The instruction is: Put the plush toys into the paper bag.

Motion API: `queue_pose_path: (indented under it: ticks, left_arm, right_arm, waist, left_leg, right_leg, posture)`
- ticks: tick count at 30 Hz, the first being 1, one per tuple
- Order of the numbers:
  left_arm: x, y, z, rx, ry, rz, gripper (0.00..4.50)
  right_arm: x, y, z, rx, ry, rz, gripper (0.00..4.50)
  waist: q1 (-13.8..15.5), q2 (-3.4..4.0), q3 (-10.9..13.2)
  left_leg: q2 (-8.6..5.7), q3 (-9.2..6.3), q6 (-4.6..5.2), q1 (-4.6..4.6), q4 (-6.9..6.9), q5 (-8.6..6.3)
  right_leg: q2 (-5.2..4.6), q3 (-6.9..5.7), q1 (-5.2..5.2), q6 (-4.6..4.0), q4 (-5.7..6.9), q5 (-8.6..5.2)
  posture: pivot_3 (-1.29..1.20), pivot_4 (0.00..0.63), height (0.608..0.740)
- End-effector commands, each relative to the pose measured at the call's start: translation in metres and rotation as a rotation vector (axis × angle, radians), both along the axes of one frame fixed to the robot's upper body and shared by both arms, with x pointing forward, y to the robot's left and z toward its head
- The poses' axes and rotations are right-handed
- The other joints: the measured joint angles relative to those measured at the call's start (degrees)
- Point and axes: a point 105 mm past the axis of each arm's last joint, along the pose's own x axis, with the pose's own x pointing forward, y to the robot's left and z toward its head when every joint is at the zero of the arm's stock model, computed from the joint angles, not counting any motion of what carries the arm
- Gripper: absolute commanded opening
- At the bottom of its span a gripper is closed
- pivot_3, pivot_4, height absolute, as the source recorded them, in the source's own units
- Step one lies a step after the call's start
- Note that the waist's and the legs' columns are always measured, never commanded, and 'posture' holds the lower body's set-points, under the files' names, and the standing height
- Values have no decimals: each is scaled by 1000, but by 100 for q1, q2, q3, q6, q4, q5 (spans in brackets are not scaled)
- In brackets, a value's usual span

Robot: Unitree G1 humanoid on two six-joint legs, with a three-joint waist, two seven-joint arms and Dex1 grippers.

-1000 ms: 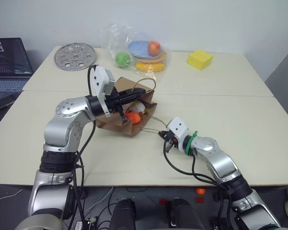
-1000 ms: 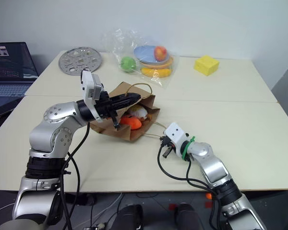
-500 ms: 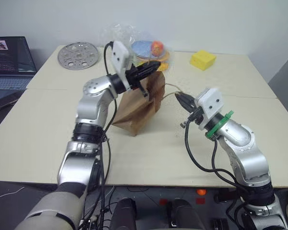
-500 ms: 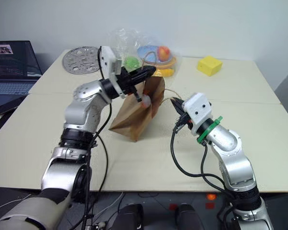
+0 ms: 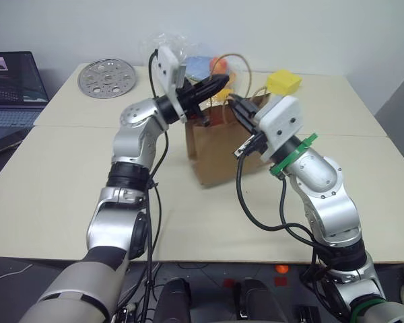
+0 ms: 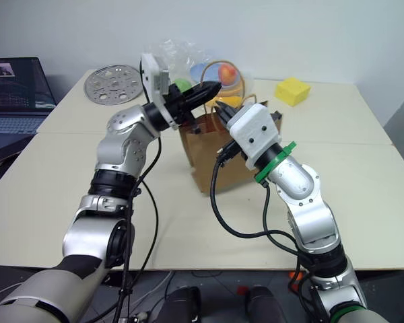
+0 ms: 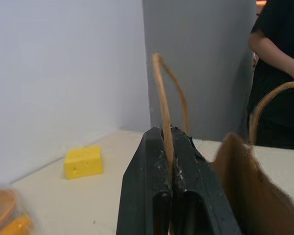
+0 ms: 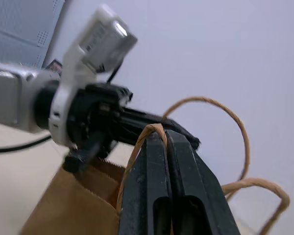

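Left eye view showed the paper bag (image 5: 219, 151) standing upright mid-table, well clear of every table (image 5: 363, 195) edge, with bare tabletop before it and to both sides. Left gripper (image 5: 219, 83) was pinched on one cord handle (image 7: 162, 107); right gripper (image 6: 222, 109) was pinched on the other handle (image 8: 137, 147). No writing was legible on the bag.
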Motion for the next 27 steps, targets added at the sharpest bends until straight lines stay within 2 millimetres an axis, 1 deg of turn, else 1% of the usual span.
queue_pose_path:
  ticks: [1,3,4,5,7,10,13,14,15,17,18,19,20,21,22,24,25,26,27]
  left_arm:
    - [-12,0,-8,82,-6,-22,0]
    - [-12,8,-13,82,20,10,0]
    - [-11,13,-12,76,11,36,0]
    - [-10,19,-8,56,13,63,322]
    - [-12,31,2,31,-6,94,531]
    - [-22,44,9,26,-27,121,1462]
    - [-32,55,12,27,-27,152,2353]
    - [-37,61,13,15,-15,171,2694]
    - [-45,67,12,28,-9,198,2910]
    - [-61,75,9,42,16,239,3556]
    - [-67,77,8,44,26,250,3826]
    - [-73,78,4,58,35,261,4125]
    - [-78,81,-2,51,63,281,4421]
    - [-81,84,-6,46,83,296,4464]
    - [-86,84,-15,47,110,306,4464]
    - [-95,78,-40,80,158,306,4464]
    - [-98,75,-47,81,174,308,4464]
    - [-99,72,-55,86,182,320,4464]
    - [-98,70,-60,88,186,331,4464]
  right_arm:
    - [0,4,-9,-4,77,36,44]
    - [0,5,-11,-17,86,48,44]
    - [1,3,-10,-15,81,46,44]
    - [2,2,-9,-7,82,49,311]
    - [2,0,-5,2,68,61,557]
    - [2,-3,1,4,47,84,1612]
    - [-2,-4,5,-10,26,111,2656]
    - [-3,-6,7,-1,31,125,3098]
    - [-6,-10,12,21,45,145,3320]
    - [-14,-18,22,84,96,218,4083]
    - [-18,-20,25,104,117,246,4390]
    - [-23,-22,26,113,152,289,4500]
    - [-29,-25,27,122,199,338,4500]
    - [-33,-27,28,124,232,372,4500]
    - [-37,-30,30,126,258,395,4500]
    - [-39,-41,38,182,330,419,4500]
    - [-40,-45,42,210,356,423,4500]
    - [-41,-49,43,223,398,430,4500]
    - [-41,-50,43,228,426,433,4500]
  waist:
    - [-11,0,0]
    - [-14,0,0]
    - [-13,0,0]
    - [-12,0,0]
    - [-28,0,0]
    - [-53,0,0]
    - [-61,0,0]
    - [-61,0,0]
    - [-62,0,0]
    - [-84,1,1]
    - [-84,1,1]
    - [-77,1,1]
    - [-75,1,1]
    - [-62,1,1]
    - [-46,0,1]
    - [-50,1,1]
    - [-54,1,1]
    - [-50,0,1]
    - [-46,0,1]
  left_leg:
    - [1,-1,0,-1,2,0]
    - [1,-2,0,-1,3,1]
    - [1,-3,0,-2,4,1]
    - [1,-3,0,-1,5,1]
    - [0,-1,0,-1,6,0]
    - [1,-2,0,0,5,0]
    - [2,-3,-1,0,1,0]
    - [3,-2,-1,0,0,0]
    - [4,-3,-1,0,0,0]
    - [5,-3,-1,0,-1,0]
    - [7,-1,-1,0,-2,0]
    - [7,-1,-1,0,-4,-1]
    - [7,-4,-2,0,-3,-1]
    - [7,-4,-2,1,-3,-1]
    - [7,-5,-2,6,-3,-1]
    - [8,-6,-2,13,-2,-1]
    - [6,-1,-2,17,-2,-1]
    - [6,0,-2,21,-2,-1]
    - [7,1,-2,20,-1,-1]
  right_leg:
    - [0,-1,0,0,2,0]
    - [0,-1,-1,-1,3,0]
    - [0,-2,-1,0,2,0]
    - [-1,-2,1,0,2,0]
    - [-1,-1,1,0,1,0]
    - [-1,0,0,0,1,0]
    - [-1,-2,0,0,2,0]
    - [-1,-2,-1,0,1,0]
    - [-1,-4,-1,0,2,0]
    - [-1,-3,-2,0,1,0]
    - [-1,0,-2,0,1,0]
    - [-4,1,-1,1,1,0]
    - [-5,-3,0,0,2,0]
    - [-5,-4,1,0,2,0]
    - [-6,-5,6,0,2,0]
    - [-10,-7,12,-7,0,-3]
    - [-15,-3,12,-11,1,-4]
    - [-24,0,13,-46,1,-17]
    - [-29,-1,12,-53,-1,-15]
  posture:
    - [0,150,740]
    - [0,150,740]
    - [0,150,740]
    - [0,150,740]
    - [0,150,740]
    - [0,150,740]
    - [0,150,740]
    - [0,150,740]
    - [0,150,740]
    - [0,150,740]
    - [0,150,740]
    - [0,150,740]
    - [0,150,740]
    - [0,150,740]
    - [0,150,740]
    - [0,150,740]
    - [0,150,740]
    - [0,150,740]
    - [0,150,740]
